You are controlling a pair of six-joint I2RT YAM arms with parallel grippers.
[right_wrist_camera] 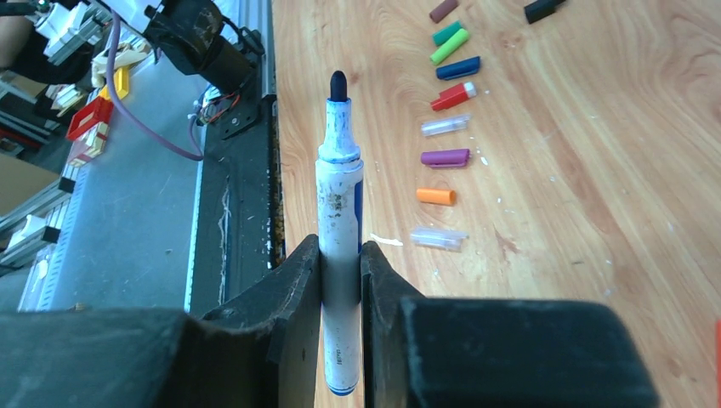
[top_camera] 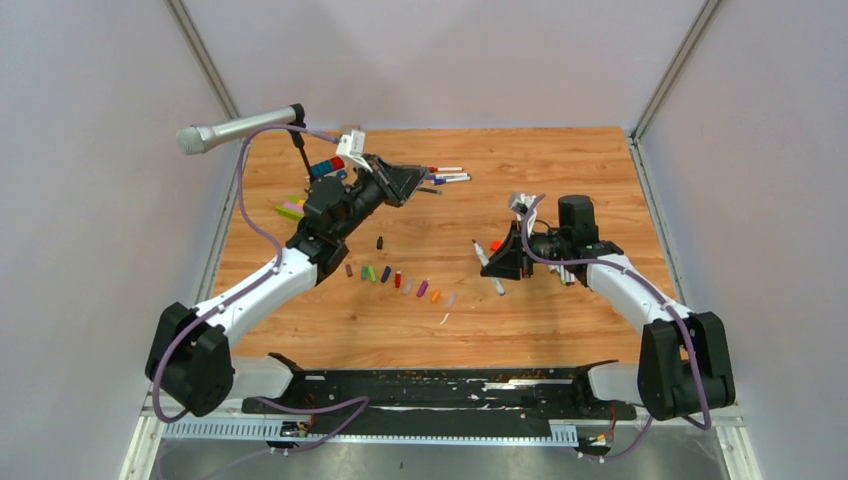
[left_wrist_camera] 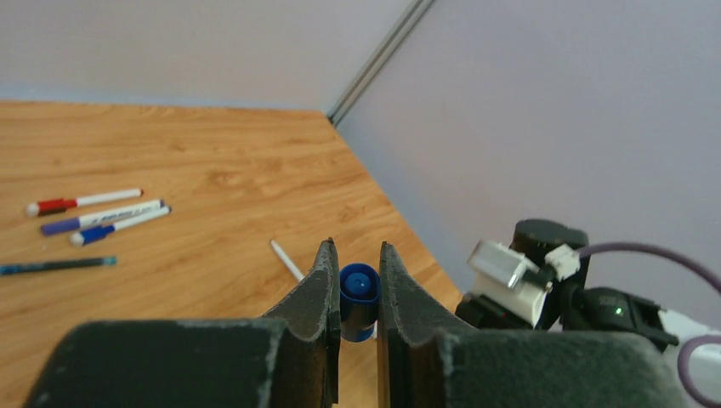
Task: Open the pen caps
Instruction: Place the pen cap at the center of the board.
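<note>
The right jaws were clamped on an uncapped pen [right_wrist_camera: 339, 238], the left jaws on a blue cap [left_wrist_camera: 359, 291]. On the tabletop [top_camera: 560, 320], capped pens [top_camera: 447, 176] lay at the far side, and loose caps [top_camera: 398, 281] sat in a row between the arms.

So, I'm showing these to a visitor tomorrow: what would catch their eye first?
The right gripper clamps an uncapped pen, its dark tip bare beyond the fingers. The left gripper pinches a blue cap, and a row of loose coloured caps lies on the wooden table between the arms.
</note>
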